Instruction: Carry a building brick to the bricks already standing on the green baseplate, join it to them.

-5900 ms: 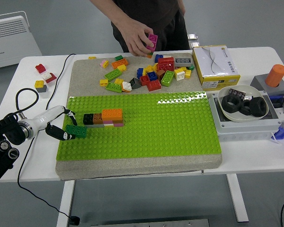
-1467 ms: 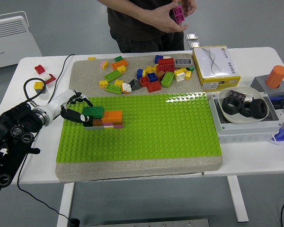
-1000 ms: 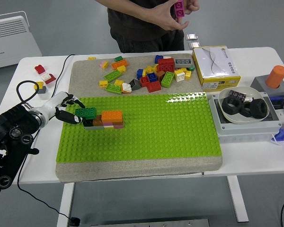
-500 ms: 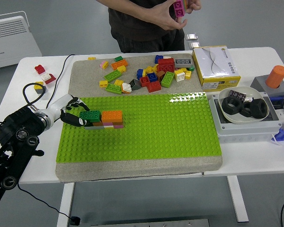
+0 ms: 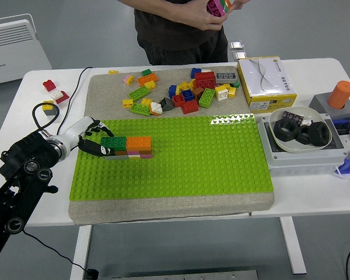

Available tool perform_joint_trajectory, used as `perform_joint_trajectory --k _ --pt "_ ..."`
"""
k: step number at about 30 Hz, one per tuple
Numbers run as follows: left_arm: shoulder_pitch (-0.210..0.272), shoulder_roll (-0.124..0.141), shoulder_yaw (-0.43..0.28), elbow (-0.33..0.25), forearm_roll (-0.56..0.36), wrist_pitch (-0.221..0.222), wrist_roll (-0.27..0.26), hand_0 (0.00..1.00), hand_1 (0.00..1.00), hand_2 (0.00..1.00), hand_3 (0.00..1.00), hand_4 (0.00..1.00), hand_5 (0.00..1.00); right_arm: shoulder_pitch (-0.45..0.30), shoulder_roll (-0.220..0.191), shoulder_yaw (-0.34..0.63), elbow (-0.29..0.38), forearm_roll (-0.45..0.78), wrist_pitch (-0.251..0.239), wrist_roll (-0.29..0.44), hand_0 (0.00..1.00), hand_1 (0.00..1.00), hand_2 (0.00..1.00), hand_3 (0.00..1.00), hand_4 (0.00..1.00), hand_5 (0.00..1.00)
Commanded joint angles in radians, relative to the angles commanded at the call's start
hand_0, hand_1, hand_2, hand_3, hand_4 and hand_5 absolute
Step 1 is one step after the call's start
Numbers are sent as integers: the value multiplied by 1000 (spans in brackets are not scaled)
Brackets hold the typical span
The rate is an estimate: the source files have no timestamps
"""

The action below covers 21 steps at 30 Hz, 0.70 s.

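Head view, left hand (image 5: 93, 142) gripping studded green brick (image 5: 113, 142), pebbled baseplate (image 5: 210, 163)

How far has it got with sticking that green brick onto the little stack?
Nearly there. Done: the green brick sits on top of the bricks on the green baseplate, beside the orange brick. In hand: the left hand grips it at its left end. Left: letting go; whether it is pressed fully home cannot be told.

One green baseplate (image 5: 181, 157), one yellow box (image 5: 265, 81), one bowl (image 5: 280, 137) with three black rings (image 5: 303, 129), one orange cylinder (image 5: 340, 93).
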Motion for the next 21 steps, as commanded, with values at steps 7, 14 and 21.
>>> perform_joint_trajectory --k 7,14,21 --pt "1 0 -2 1 -6 15 -8 894 869 788 379 544 2 0 0 4 0 0 0 0 710 663 711 767 873 998" --pt "2 2 -3 4 -10 1 -6 894 871 795 424 661 2 0 0 6 0 0 1 0 710 664 710 767 874 998" --pt "1 4 -3 7 -12 -6 -6 892 873 799 448 667 2 1 -1 7 0 0 2 -1 710 662 710 767 874 998"
